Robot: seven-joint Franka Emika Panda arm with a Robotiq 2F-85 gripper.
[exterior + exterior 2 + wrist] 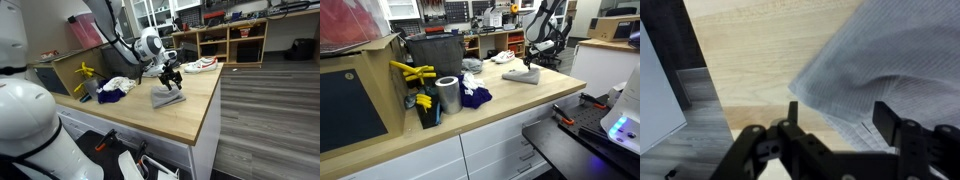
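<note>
Gaping tool (838, 110) over grey cloth (890, 60)

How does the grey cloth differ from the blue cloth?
The grey cloth lies fairly flat right under the gripper; the blue cloth is bunched up beside the metal can. The grey cloth is pale, the blue cloth dark. Both rest on the wooden counter.

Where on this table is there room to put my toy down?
The bare wood of the countertop between the grey cloth and the front edge is free. It is crowded around the metal can and blue cloth.
</note>
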